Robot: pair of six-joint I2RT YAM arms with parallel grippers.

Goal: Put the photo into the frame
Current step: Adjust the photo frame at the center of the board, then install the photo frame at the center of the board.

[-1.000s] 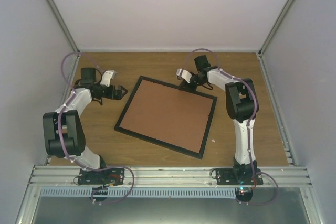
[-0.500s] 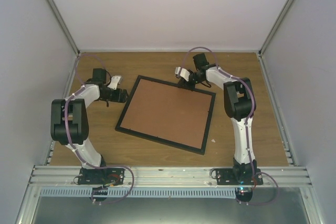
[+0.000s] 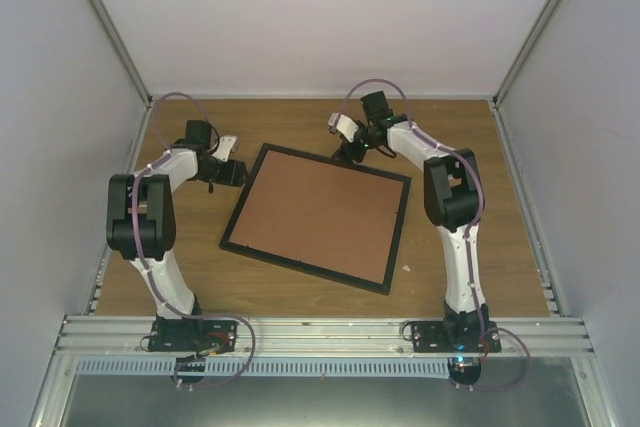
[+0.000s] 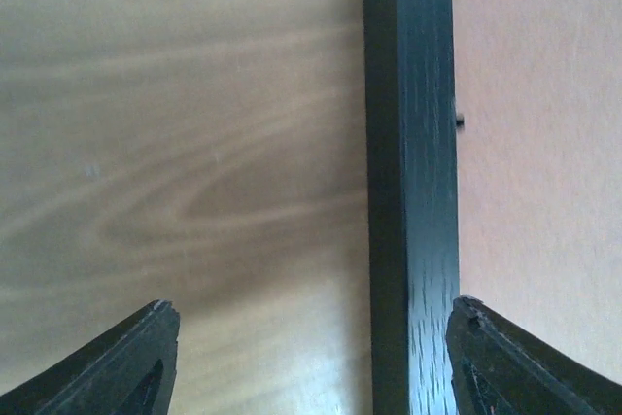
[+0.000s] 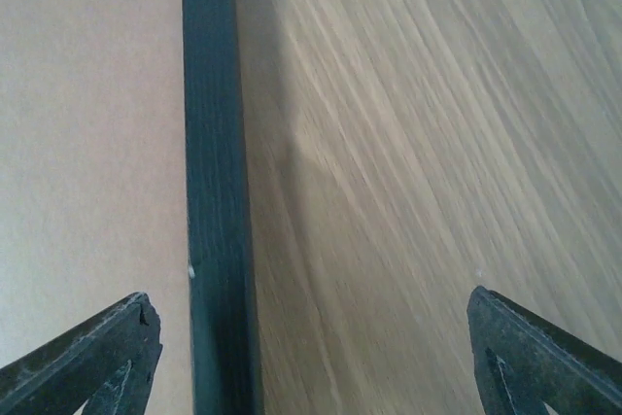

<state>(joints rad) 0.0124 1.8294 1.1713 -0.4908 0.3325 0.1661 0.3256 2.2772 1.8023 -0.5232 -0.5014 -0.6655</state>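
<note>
While black frame (image 3: 300, 267) is lying brown backing (image 3: 318, 215) up, I'm seeing left claw (image 3: 239, 174) and right claw (image 3: 347, 155) gaping wide over its rails; only wrist cams are showing rail grain.

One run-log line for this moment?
left gripper open, straddling frame left rail | right gripper open, straddling far rail | frame flat, backing board up

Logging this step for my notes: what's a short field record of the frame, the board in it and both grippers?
frame: flat on table, askew
board: brown, fills the frame
photo: not in view
left gripper: open, astride the frame's left rail
right gripper: open, astride the frame's far rail
</note>
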